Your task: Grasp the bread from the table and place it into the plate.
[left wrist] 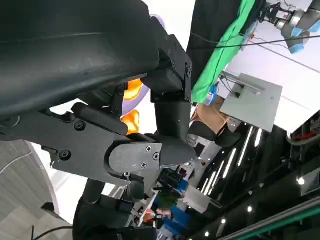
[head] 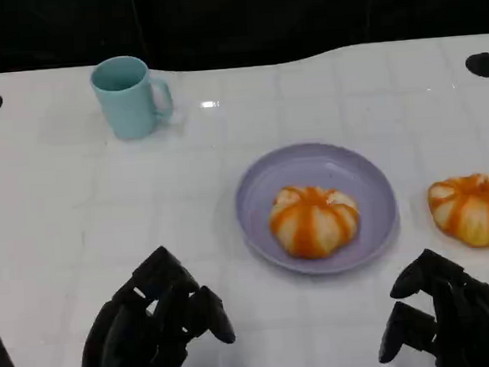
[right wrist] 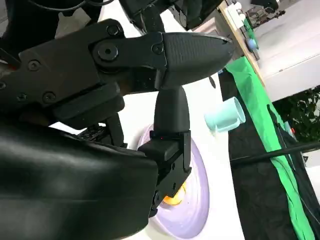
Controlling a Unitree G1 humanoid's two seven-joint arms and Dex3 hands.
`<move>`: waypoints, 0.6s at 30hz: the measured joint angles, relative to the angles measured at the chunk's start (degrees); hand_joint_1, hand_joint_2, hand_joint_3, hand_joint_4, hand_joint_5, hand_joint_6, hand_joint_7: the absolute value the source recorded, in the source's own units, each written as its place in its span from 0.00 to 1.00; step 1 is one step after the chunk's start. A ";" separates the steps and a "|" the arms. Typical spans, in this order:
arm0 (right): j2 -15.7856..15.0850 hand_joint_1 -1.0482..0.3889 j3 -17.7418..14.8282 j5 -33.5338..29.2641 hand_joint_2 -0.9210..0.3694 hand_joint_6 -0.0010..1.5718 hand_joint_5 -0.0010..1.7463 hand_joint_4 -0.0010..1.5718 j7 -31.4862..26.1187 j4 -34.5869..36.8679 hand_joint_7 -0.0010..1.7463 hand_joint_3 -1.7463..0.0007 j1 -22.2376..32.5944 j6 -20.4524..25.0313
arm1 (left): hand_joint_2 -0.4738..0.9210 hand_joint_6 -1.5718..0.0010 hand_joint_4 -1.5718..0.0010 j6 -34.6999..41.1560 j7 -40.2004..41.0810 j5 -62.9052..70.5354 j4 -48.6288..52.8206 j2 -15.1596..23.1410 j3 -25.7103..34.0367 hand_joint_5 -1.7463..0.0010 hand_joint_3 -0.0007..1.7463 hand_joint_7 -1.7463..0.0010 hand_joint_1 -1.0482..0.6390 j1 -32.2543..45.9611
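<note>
Orange-glazed and soft-looking, the loose bun [head: 474, 209] sits on the white table [head: 79, 212] just right of the lilac plate [head: 370, 175], apart from its rim; a second bun [head: 314, 220] already rests in the plate. From the head view you have the right hand [head: 451, 320] near the loose bun, just short of it, holding nothing with its fingers apart. Your left hand [head: 154, 337] waits at the lower left, also holding nothing, fingers nearly closed. A pale teal mug [head: 129, 97] stands well away at the far left. Judge the bun light, squashy and possibly sticky on top: cup it from both sides low down, and squeeze gently, since a hard pinch would likely dent it.

From the left wrist view, black fingers [left wrist: 170, 115] reach out with nothing between them; slivers of orange bun [left wrist: 131, 121] and plate edge [left wrist: 159, 22] peek past them. Green cloth [left wrist: 225, 45] hangs behind.

From the right wrist view, the fingers [right wrist: 170, 55] stand apart and unloaded above the plate [right wrist: 197, 200], with a glimpse of bun [right wrist: 172, 197] beneath and the mug [right wrist: 226, 116] beyond.

You will find no readable brand, label or writing on any item.
</note>
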 measured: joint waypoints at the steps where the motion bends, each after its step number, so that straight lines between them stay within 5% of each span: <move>1: 0.00 0.37 0.01 -0.06 0.00 0.27 1.00 0.40 0.00 0.00 0.94 0.75 -0.05 0.00 | 1.00 0.68 0.56 0.00 -0.27 0.00 0.14 -0.09 0.24 0.00 0.27 0.05 0.30 0.07; 18: -0.29 0.37 -0.07 -0.13 0.00 0.27 1.00 0.40 0.06 -0.24 0.93 0.75 -0.08 -0.02 | 1.00 0.72 0.56 1.36 -0.33 1.17 -0.30 -0.59 1.30 0.00 0.23 0.01 0.30 2.19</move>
